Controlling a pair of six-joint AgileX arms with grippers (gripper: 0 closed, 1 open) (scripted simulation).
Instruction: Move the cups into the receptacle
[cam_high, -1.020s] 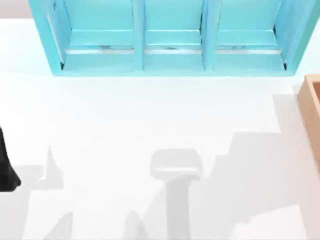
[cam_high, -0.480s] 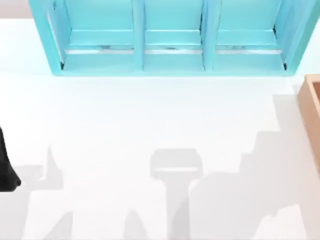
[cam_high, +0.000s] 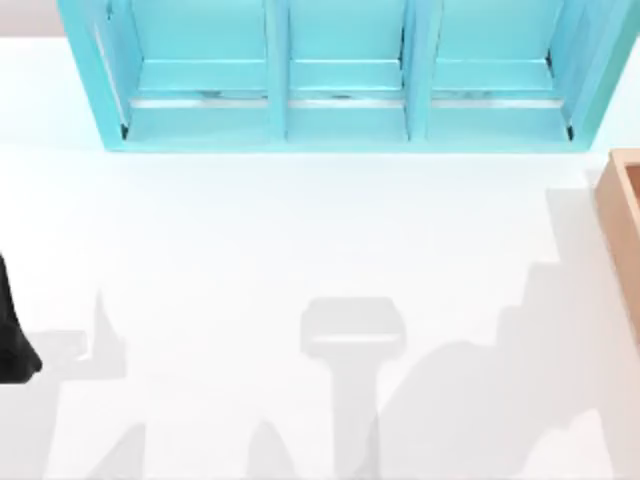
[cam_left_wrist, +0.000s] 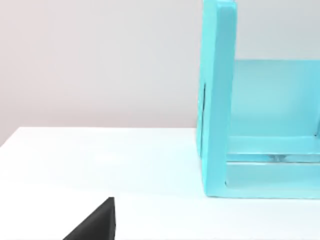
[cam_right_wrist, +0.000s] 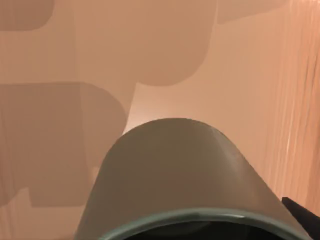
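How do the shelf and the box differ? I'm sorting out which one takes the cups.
The shelf is light blue; the box is orange-brown. The shelf stands along the table's far side with three compartments in sight, while the box sits at the table's right edge, largely cut off. The olive-grey cup appears over tan surfaces like the box's, not the shelf. Both rest on the table.

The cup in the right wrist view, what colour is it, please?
Dark olive-grey cup, seen best in the right wrist view.

Bright, even light; soft grey shadows fall across the white table (cam_high: 250, 250), with mild blur throughout.
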